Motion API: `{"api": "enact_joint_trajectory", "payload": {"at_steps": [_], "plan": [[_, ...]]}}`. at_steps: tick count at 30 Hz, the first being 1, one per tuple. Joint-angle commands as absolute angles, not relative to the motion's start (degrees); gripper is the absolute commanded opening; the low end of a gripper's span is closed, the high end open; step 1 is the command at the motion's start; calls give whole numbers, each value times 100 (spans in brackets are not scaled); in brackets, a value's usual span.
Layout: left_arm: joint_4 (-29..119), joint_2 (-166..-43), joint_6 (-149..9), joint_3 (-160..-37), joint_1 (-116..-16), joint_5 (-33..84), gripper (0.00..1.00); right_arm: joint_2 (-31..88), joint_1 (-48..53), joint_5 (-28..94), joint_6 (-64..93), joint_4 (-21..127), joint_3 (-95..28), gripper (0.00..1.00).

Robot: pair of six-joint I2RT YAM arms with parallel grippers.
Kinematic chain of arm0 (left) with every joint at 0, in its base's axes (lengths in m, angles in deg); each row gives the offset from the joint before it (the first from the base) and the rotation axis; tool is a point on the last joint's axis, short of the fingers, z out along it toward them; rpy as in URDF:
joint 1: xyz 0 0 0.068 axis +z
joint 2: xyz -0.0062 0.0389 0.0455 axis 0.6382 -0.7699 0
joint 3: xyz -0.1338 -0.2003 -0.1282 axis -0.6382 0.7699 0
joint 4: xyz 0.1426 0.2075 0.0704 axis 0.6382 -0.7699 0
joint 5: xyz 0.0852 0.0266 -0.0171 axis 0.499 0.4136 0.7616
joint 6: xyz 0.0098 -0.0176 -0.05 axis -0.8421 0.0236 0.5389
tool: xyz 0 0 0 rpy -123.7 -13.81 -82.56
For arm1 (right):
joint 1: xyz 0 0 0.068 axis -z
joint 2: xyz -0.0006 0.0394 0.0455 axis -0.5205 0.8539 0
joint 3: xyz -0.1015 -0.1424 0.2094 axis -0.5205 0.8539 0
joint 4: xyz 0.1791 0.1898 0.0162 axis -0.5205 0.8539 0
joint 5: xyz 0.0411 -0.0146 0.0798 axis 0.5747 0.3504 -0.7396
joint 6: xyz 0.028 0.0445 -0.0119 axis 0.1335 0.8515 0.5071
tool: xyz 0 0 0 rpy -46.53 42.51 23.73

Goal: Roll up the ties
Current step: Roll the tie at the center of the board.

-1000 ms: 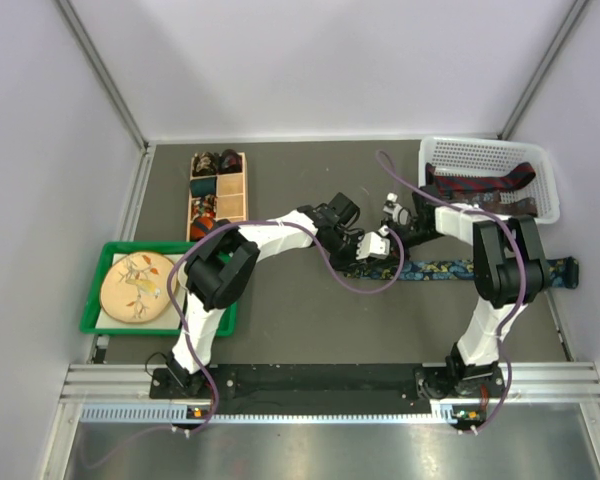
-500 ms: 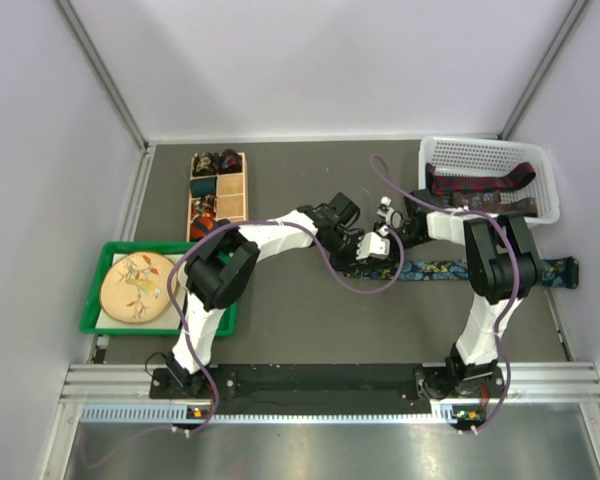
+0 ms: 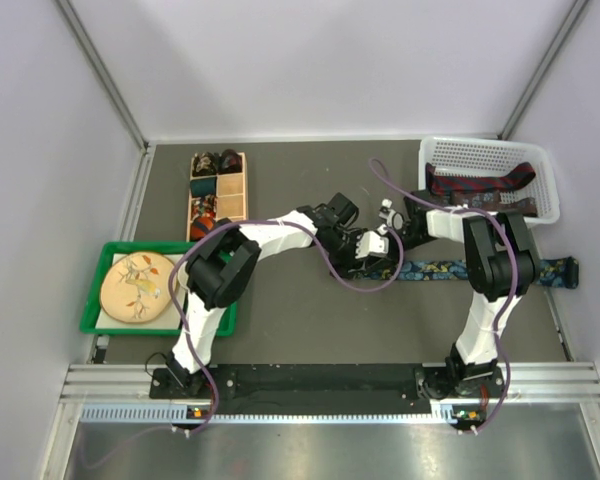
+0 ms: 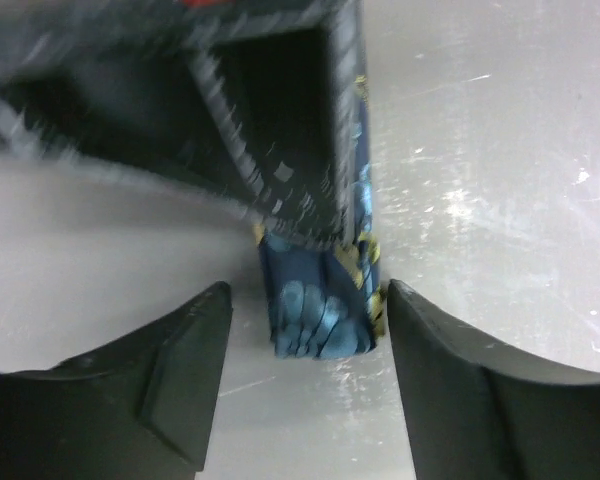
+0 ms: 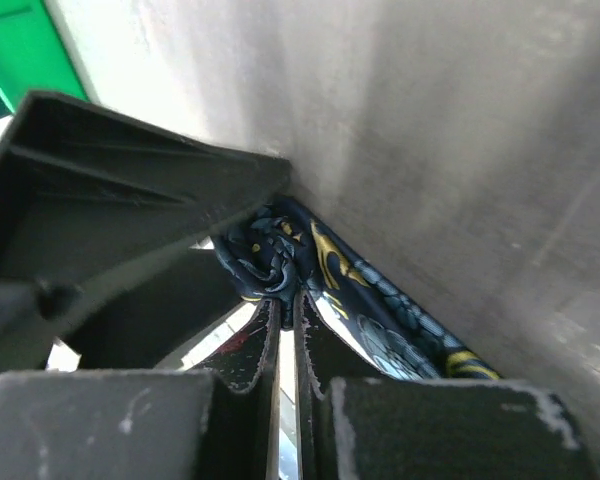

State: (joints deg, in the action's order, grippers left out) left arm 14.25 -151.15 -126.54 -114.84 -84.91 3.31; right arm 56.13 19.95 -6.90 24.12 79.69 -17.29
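Note:
A dark blue floral tie (image 3: pixel 460 270) lies flat across the table's right half, its left end folded into a small roll (image 4: pixel 315 320). My left gripper (image 3: pixel 365 252) is open in the left wrist view (image 4: pixel 307 300), with the roll lying between its two fingers on the table. My right gripper (image 3: pixel 388 232) meets it from the far side, and its fingers (image 5: pixel 288 298) are shut on the bunched end of the tie (image 5: pixel 365 285). Several rolled ties partly fill a wooden box (image 3: pixel 217 190). More dark red and navy ties (image 3: pixel 480 186) lie in the basket.
A white basket (image 3: pixel 488 150) stands at the back right. At the left edge, a green tray (image 3: pixel 92 300) holds a round plate (image 3: pixel 137 287). Purple cables loop around both arms over the table's middle. Grey walls close in the sides and back.
My left gripper has opened and let go of the tie's rolled end. My right gripper has shifted slightly left and shut on that end.

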Motion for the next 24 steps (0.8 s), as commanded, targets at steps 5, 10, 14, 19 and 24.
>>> {"api": "enact_joint_trajectory", "payload": {"at_steps": [5, 10, 14, 19, 24], "plan": [[2867, -14278, -11745, -10369, -7930, -219, 82, 5606, 2100, 217, 1969, 8200, -1859, 0], [3467, -14110, -11798, -9866, -7938, -387, 89, 5676, 2117, 542, 1855, 8349, -1911, 0], [3738, -14295, -11657, -9902, -8052, -308, 90, 5658, 2152, 745, 1732, 8446, -1903, 0], [4021, -14540, -11622, -10077, -8289, 34, 89, 5711, 2161, 842, 1653, 8508, -1885, 0], [3610, -14971, -11718, -10595, -8474, 132, 84, 5764, 2161, 675, 1661, 8455, -1894, 0]]}}
